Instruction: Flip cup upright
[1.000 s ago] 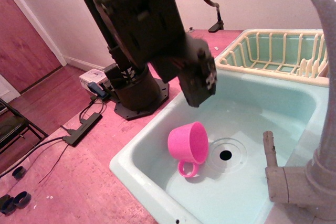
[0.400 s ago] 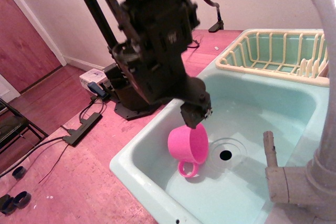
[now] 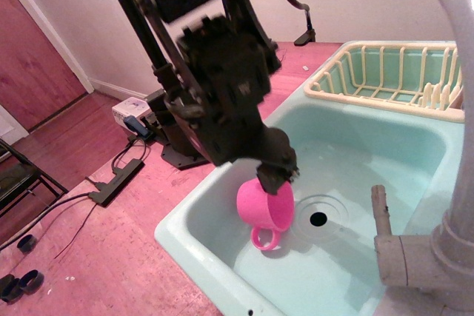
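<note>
The bright pink cup (image 3: pixel 263 211) lies on its side on the floor of the pale green sink (image 3: pixel 370 146), left of the drain hole. Its rim faces right and back, and its loop handle (image 3: pixel 264 239) points toward the front. My black gripper (image 3: pixel 275 177) is right at the top of the cup's rim, touching or just above it. The arm is blurred and covers the fingertips, so I cannot tell whether they are open or shut.
A cream dish rack (image 3: pixel 392 75) with a green tray stands at the back right of the sink. A grey tap and pipe (image 3: pixel 415 249) stand at the front right. The drain hole (image 3: pixel 318 218) is beside the cup. The robot base (image 3: pixel 185 138) and cables lie on the pink table top.
The gripper has come down to the cup's rim. The cup has not visibly moved.
</note>
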Controlling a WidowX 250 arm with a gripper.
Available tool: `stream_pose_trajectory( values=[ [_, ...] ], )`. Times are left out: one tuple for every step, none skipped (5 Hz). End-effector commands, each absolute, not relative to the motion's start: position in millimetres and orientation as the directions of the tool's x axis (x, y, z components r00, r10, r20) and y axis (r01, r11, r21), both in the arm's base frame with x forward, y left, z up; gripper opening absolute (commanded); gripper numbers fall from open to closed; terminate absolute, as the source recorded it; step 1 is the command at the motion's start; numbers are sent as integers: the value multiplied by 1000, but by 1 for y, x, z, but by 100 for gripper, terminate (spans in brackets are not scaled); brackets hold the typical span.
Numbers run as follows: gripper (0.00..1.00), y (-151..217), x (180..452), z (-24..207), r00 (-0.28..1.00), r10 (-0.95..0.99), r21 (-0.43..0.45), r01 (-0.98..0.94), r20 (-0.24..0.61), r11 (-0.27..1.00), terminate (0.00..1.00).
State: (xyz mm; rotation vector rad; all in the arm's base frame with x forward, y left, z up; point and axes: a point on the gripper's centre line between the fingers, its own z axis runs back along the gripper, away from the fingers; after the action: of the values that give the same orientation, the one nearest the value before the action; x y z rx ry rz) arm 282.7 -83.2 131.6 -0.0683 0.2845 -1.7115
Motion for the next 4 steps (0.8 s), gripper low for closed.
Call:
stream_pose_trajectory(
  values=[
    [100, -89, 292, 125, -172, -978, -256, 957, -119, -138, 0],
    [100, -88, 290, 115, -142, -982, -253, 961, -123, -108, 0],
    [100, -91, 287, 114, -161, -982, -261, 957, -101, -130, 0],
    [100, -93, 275, 124, -180, -980, -277, 949, -79, -152, 0]
  ],
)
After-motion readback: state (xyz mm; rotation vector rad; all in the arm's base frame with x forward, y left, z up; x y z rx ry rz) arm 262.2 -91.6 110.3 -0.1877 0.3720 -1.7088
